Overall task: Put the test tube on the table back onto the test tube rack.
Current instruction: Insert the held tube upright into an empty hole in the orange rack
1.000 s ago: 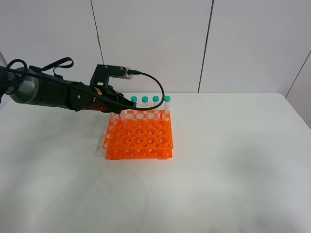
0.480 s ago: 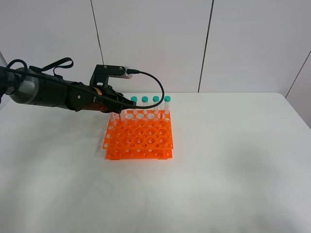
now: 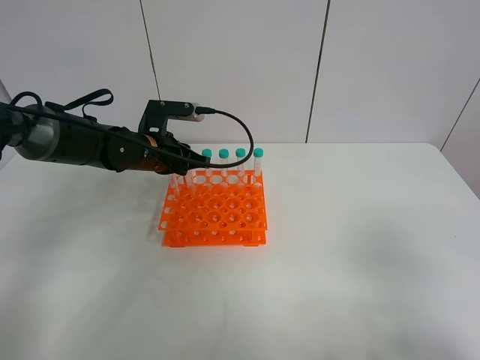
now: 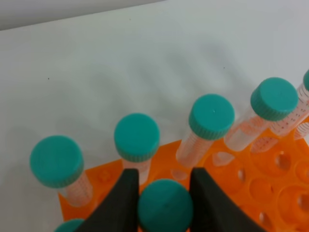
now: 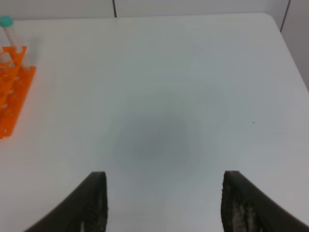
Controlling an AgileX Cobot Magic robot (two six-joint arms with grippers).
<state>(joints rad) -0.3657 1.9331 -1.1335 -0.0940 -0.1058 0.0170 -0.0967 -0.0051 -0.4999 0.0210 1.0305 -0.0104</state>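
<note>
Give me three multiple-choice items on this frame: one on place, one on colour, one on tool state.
1. Where on the table is the test tube rack?
A. left of centre
B. right edge
C. front corner

2. What colour are the tube caps?
A. red
B. teal-green
C. white

3. What is the left tool doing?
A. hanging open over bare table
B. gripping the rack's edge
C. shut on a test tube

Answers: 1 A, the high view shows the rack left of the middle; 2 B, every cap is teal; 3 C, both fingers flank a cap in the left wrist view.
</note>
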